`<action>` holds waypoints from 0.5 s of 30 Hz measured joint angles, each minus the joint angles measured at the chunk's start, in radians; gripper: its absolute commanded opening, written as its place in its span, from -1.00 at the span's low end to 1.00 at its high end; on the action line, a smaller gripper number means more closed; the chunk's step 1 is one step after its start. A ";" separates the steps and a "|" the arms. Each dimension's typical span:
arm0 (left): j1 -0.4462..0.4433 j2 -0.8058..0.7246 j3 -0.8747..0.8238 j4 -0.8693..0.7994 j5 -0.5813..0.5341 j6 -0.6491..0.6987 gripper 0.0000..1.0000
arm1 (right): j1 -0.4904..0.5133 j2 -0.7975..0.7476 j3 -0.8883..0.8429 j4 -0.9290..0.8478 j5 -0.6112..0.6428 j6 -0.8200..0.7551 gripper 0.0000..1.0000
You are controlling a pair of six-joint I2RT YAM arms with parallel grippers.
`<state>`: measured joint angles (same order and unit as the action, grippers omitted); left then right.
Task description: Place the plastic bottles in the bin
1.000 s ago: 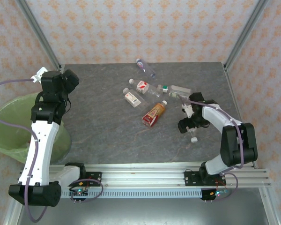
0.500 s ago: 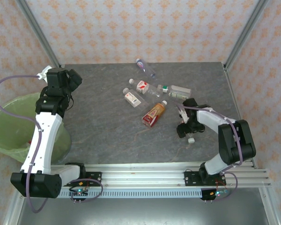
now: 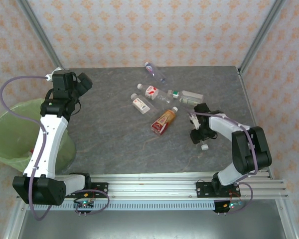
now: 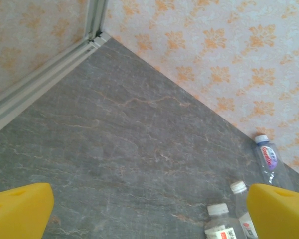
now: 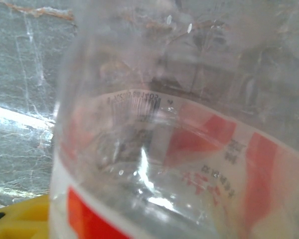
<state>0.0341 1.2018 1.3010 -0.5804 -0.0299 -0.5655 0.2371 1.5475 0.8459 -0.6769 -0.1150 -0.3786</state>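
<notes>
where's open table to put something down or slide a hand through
Widest bare patch: the left half of the table, between the left gripper and the leftmost bottle. Also free: the near strip between the brown-label bottle and the rail. Crowded: the centre-right cluster back to the blue-cap bottle, and around the right gripper.

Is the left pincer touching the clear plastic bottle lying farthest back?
Apart. Top view shows bare grey table between the left pincer and that bottle.

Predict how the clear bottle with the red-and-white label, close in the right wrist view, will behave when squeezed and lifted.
The bottle shows no liquid, so it is probably light. Its thin, creased clear wall would likely buckle under a squeeze. Glossy highlights suggest it may slip.
</notes>
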 measured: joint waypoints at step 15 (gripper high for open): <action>-0.002 0.001 0.000 0.040 0.148 0.026 1.00 | 0.000 -0.203 -0.063 0.141 -0.028 0.001 0.06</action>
<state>0.0322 1.2026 1.3010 -0.5404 0.1177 -0.5396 0.2371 1.3445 0.7834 -0.5362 -0.1429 -0.3775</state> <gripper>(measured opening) 0.998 0.569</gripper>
